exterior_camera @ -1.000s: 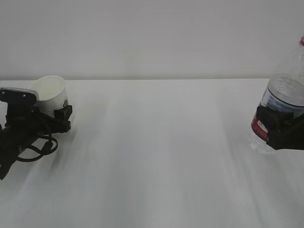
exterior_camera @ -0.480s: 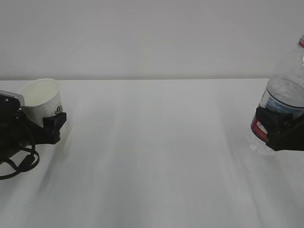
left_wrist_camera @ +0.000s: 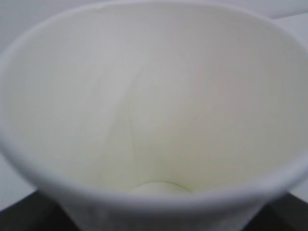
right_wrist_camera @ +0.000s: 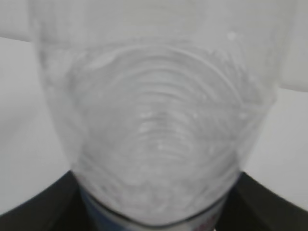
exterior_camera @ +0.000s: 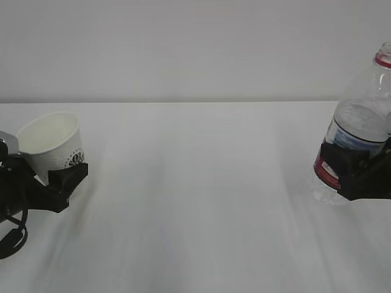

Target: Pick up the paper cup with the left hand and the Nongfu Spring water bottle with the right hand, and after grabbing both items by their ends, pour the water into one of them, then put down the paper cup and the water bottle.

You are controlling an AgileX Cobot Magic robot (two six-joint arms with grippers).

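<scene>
The paper cup is at the far left, white with a dark logo, tilted so its open mouth shows. My left gripper is shut on its lower part; one black finger shows in front. In the left wrist view the cup fills the frame and its inside looks dry. At the far right the Nongfu Spring water bottle leans slightly, with a red neck ring and water inside. My right gripper is shut around its labelled lower half. The bottle also fills the right wrist view, with black fingers at the lower corners.
The white table stretches between the two arms, with a plain pale wall behind. Black cables hang by the left arm at the frame's left edge. I cannot tell whether the cup or the bottle touches the table.
The left gripper has carried the cup to the left and nearer the camera. The right gripper has shifted the bottle slightly left and down, bringing its red neck ring into view.
</scene>
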